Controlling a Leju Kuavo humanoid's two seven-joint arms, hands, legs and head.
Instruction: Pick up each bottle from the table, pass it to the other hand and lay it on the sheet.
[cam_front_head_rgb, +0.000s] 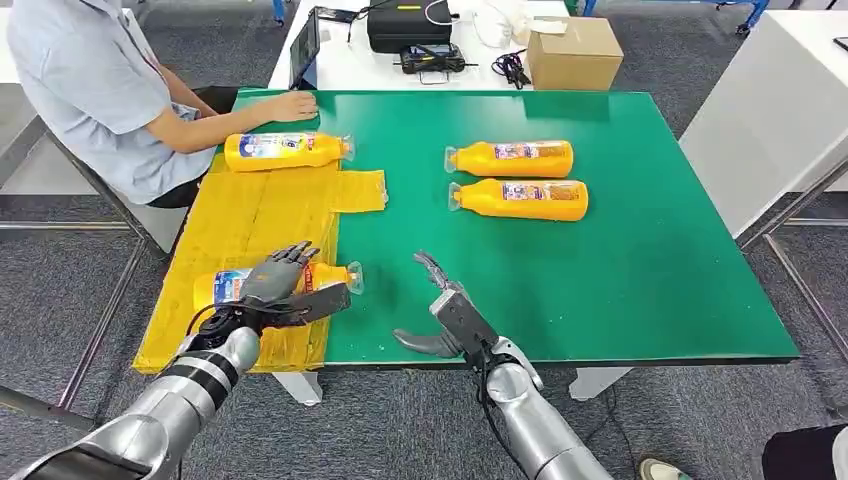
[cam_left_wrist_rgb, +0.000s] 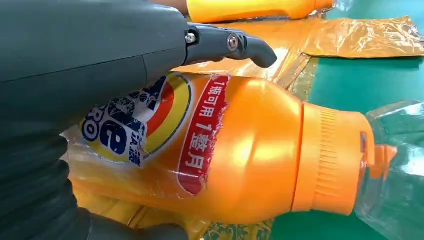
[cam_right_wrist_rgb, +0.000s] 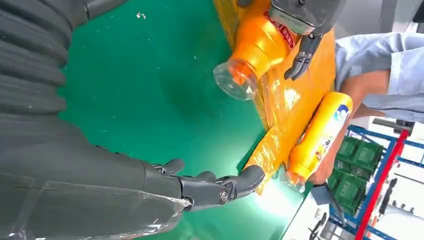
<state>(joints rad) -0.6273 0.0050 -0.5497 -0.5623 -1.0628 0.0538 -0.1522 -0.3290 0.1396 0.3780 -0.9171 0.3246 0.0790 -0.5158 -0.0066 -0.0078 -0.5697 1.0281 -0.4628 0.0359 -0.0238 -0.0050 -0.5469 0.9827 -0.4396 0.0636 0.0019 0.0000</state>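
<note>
The left hand (cam_front_head_rgb: 283, 283) lies over an orange detergent bottle (cam_front_head_rgb: 330, 275) at the near end of the yellow sheet (cam_front_head_rgb: 262, 215), with its cap toward the green counter (cam_front_head_rgb: 640, 250). In the head view the fingers are spread above the label and the thumb reaches along the near side. Whether they are pressing on the bottle or only resting on it I cannot tell; the left wrist view is too close to decide this. The bottle seems to lie flat on the sheet, so I judge that the step in hand is the laying down, at its very end.

The right hand (cam_front_head_rgb: 440, 310) is empty, with its fingers apart, over the bare counter just beside the sheet's edge.

A second bottle (cam_front_head_rgb: 288, 151) lies at the far end of the sheet, and a person's hand (cam_front_head_rgb: 292, 105) rests near it. Two more bottles, the farther one (cam_front_head_rgb: 510, 158) and the nearer one (cam_front_head_rgb: 520, 199), lie side by side on the counter, well apart from both hands.

The next move, I think, calls for the left hand to let go and lift clear without rolling the bottle. Then the right hand must reach forward to the nearer of the two bottles, close around its body, and bring it to the left hand.
</note>
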